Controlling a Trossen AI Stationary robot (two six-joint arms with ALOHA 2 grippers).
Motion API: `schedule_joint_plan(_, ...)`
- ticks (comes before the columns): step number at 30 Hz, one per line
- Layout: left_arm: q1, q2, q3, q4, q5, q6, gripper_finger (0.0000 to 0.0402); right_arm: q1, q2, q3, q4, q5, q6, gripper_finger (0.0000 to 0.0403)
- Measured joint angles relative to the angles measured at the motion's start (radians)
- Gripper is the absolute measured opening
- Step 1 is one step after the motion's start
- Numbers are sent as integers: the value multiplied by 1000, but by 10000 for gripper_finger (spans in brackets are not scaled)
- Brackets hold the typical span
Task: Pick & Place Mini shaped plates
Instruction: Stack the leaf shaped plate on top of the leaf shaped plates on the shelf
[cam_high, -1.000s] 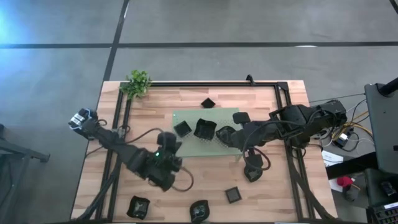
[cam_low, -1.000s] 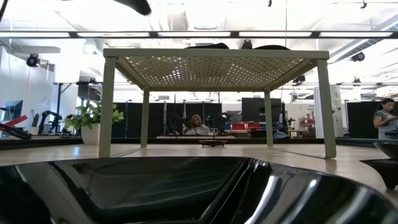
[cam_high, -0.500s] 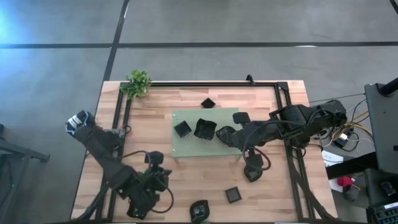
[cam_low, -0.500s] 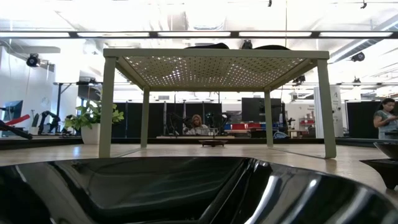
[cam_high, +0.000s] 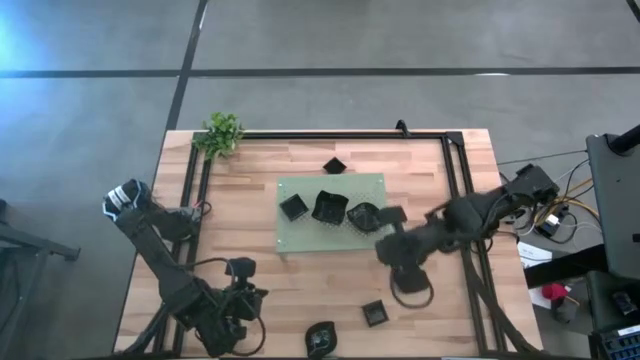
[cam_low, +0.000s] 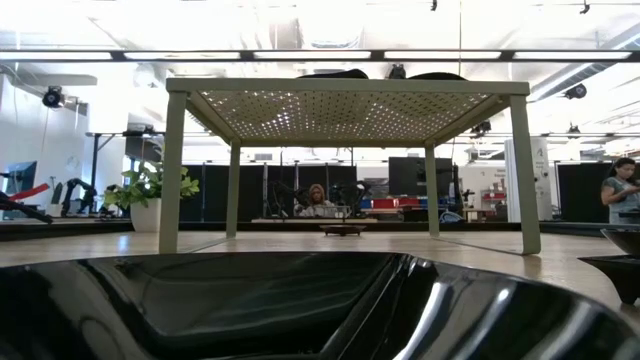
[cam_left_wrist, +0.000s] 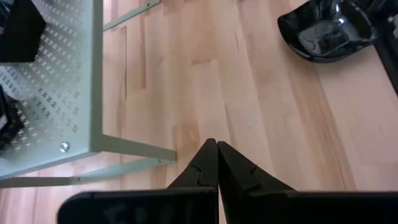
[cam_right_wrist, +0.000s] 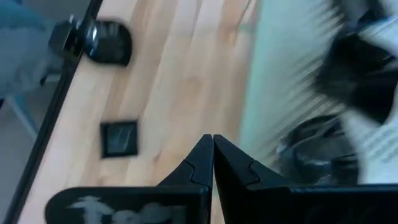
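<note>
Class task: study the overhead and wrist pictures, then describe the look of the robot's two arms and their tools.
Both arms are dark, jointed and bulky, with black cables looping beside them. The left tool and right tool each end in two black, tapering, pointed fingers on a broad black bar.

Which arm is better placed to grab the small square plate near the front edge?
Right, probably. Its end effector hangs just behind the square plate; the left end effector sits farther off.

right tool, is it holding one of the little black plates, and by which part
Nothing is held. The right tool is shut on itself with nothing between its tips, above bare wood beside the green stand. The left tool is shut and empty too.
</note>
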Motion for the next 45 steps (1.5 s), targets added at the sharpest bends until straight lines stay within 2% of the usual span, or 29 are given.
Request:
schedule_joint_plan(9, -1, 0, -57, 102, -41, 51, 0, 136, -16, -208, 23, 0, 330, 8)
schedule_joint_plan(17, -1, 1, -74, 183, -53, 127, 0, 210, -72, -434, 181, 0, 636, 8)
schedule_joint_plan(30, -1, 1, -74, 191, -66, 129, 0, 256, -206, -753, 248, 26, 1324, 8)
schedule_joint_plan(36, -1, 1, -74, 193, -76, 130, 0, 255, -222, -838, 247, 4, 1425, 8)
schedule_joint_plan(45, -1, 1, -74, 193, -78, 129, 0, 255, -188, -863, 251, -7, 1449, 23)
